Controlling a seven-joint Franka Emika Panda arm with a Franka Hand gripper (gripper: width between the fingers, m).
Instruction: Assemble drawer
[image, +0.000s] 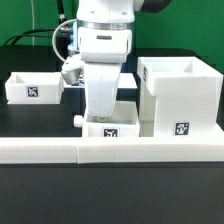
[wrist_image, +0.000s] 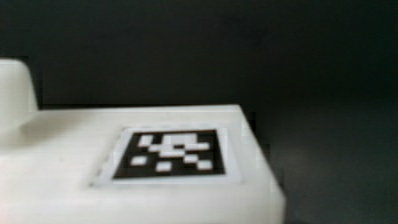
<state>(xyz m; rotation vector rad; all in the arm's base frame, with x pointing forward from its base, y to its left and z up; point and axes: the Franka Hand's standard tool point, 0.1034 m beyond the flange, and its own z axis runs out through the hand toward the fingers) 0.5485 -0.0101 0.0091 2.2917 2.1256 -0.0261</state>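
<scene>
- One white robot arm (image: 100, 40) is standing upright in the middle of the exterior view, with its wrist pointing straight down toward the black table (image: 30, 195).
- The arm's lower end is hanging directly over the middle tray (image: 125, 127) and reaching down to its open top.
- The jaws are sitting hidden behind the arm's white casing and the tray wall. I cannot tell whether they are spread, pressed together or pinching anything.
- The drawer is lying on the table in three separate white parts: one large housing and two small trays.
- The large housing (image: 180, 95) is standing at the exterior view's right, open side up, just beside the middle tray.
- The left tray (image: 35, 88) is sitting farther back at the exterior view's left, well apart from the housing.
- One small knob (image: 78, 119) is sticking out of the middle tray toward the exterior view's left.
- Several square tags are showing, among them the housing tags (image: 181, 129), the middle tray tag (image: 110, 132) and the left tray tag (image: 32, 92).
- A low white border bar (image: 150, 150) is running across the front, just beside the middle tray and the housing.
- The wrist view is blurred and is showing a flat white surface (wrist_image: 54, 160) bearing one wrist-view tag (wrist_image: 173, 153). I cannot tell which part it is.
</scene>
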